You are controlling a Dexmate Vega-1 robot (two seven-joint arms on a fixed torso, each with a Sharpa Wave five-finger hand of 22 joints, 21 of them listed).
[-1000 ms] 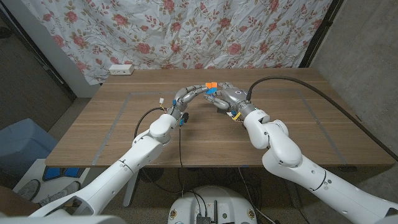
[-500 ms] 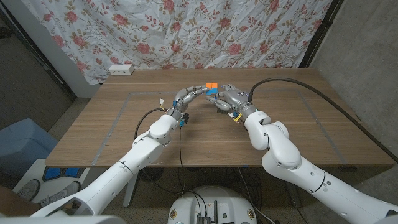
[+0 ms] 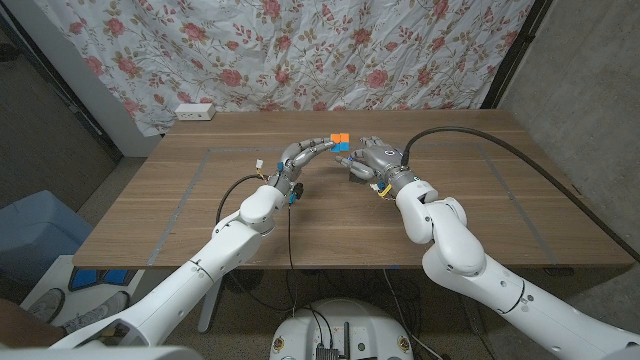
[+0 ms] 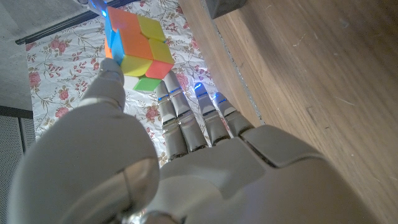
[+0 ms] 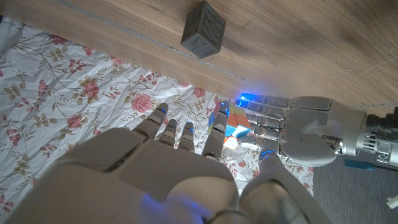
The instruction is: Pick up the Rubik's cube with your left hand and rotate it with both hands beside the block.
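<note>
Over the wooden table [image 3: 200, 200], your left hand [image 3: 303, 155] holds the Rubik's cube [image 3: 339, 142] aloft at its fingertips while your right hand [image 3: 366, 159] closes in at the cube's three o'clock, its grip open. The pickup looks done, the two-handed rotation apparently under way. Count two hands, one cube and one dark block [image 5: 203, 29] nearby.

Rubik's cube [image 3: 339, 143] mostly in plain view at left hand's fingertips. Block [image 4: 225, 6] cut off by the left wrist view's edge.
</note>
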